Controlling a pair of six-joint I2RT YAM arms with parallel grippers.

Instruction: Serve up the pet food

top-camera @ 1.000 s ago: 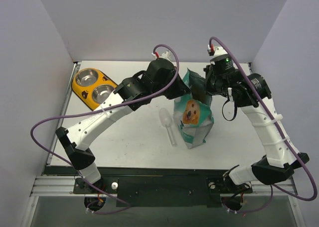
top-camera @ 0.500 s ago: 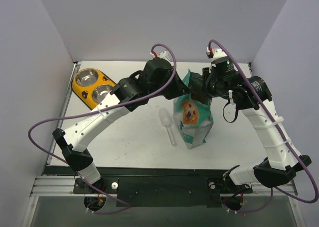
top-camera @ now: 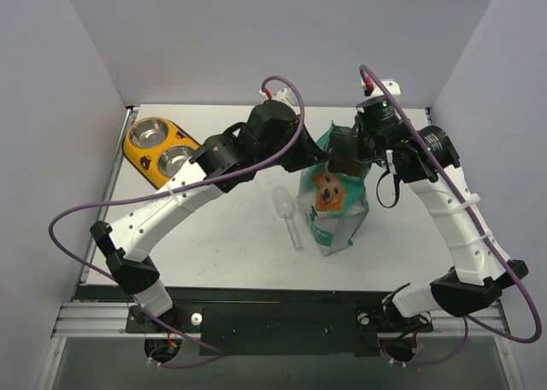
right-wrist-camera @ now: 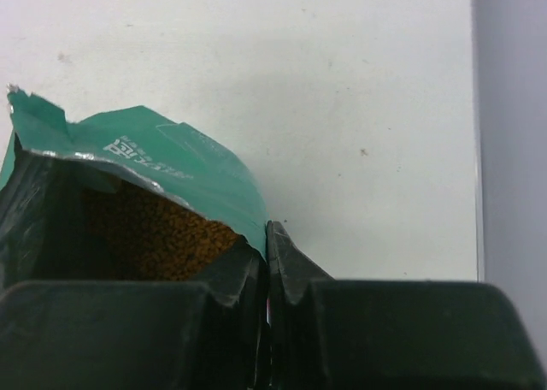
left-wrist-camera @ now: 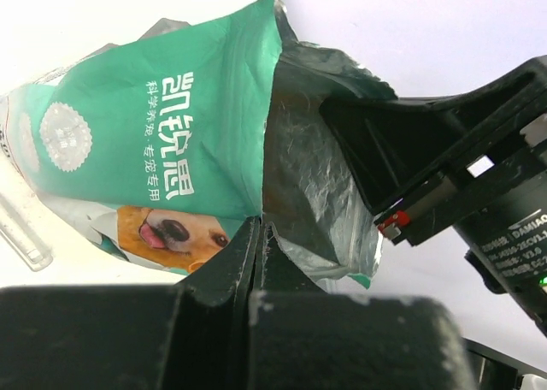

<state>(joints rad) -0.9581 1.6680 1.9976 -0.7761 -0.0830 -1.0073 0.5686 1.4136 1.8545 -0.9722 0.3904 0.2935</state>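
A teal-and-white pouch [top-camera: 333, 203] with a golden retriever face stands upright mid-table, its top open. My left gripper [top-camera: 313, 160] is shut on the pouch's left top edge; in the left wrist view its fingers [left-wrist-camera: 256, 236] pinch the rim of the pouch [left-wrist-camera: 162, 142] beside the foil lining. My right gripper [top-camera: 344, 156] is shut on the right top edge; in the right wrist view [right-wrist-camera: 266, 236] it pinches the pouch wall [right-wrist-camera: 188, 163]. Brown kibble [right-wrist-camera: 149, 232] fills the pouch inside. A clear plastic scoop [top-camera: 288, 211] lies on the table left of the pouch.
A yellow double-bowl feeder [top-camera: 161, 150] with two steel bowls sits at the far left of the table. White walls close in the back and sides. The black front rail [top-camera: 282, 315] runs along the near edge.
The right gripper has shifted slightly right over the pouch top, and the pouch mouth has spread a little. The left arm has barely moved.
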